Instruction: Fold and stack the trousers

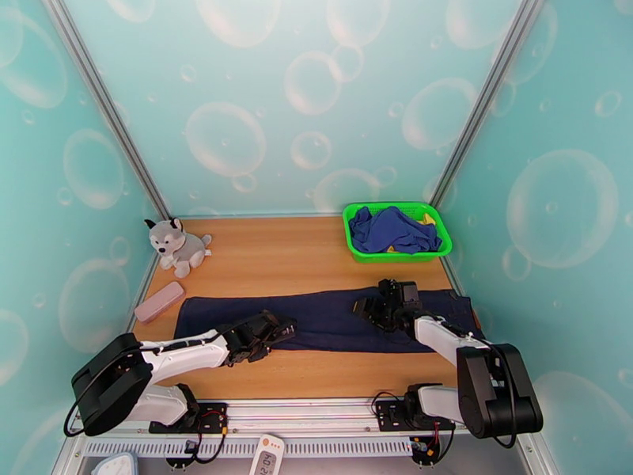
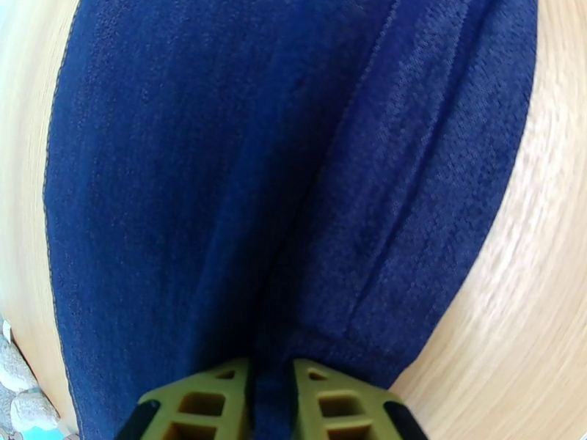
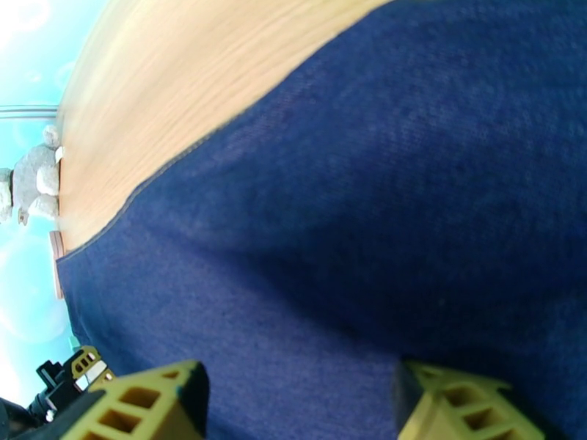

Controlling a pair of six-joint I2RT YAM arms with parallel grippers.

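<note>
The dark navy trousers [image 1: 324, 314] lie flat in a long strip across the wooden table [image 1: 277, 255], legs to the left. My left gripper [image 1: 278, 330] is at their near edge. In the left wrist view its olive fingers [image 2: 213, 401] stand a narrow gap apart with a ridge of denim [image 2: 220, 177] in the gap, and a crease runs away from it. My right gripper [image 1: 370, 306] hovers over the right half of the trousers. In the right wrist view its fingers [image 3: 139, 405] stand wide apart above the denim [image 3: 381, 236], and nothing is between them.
A green basket [image 1: 388, 207] at the back right holds a brighter blue garment [image 1: 392, 229] with yellow trim. A grey plush husky [image 1: 176, 245] sits at the back left, and a pink case [image 1: 159, 302] lies just left of the trouser hems. Bare wood runs behind the trousers.
</note>
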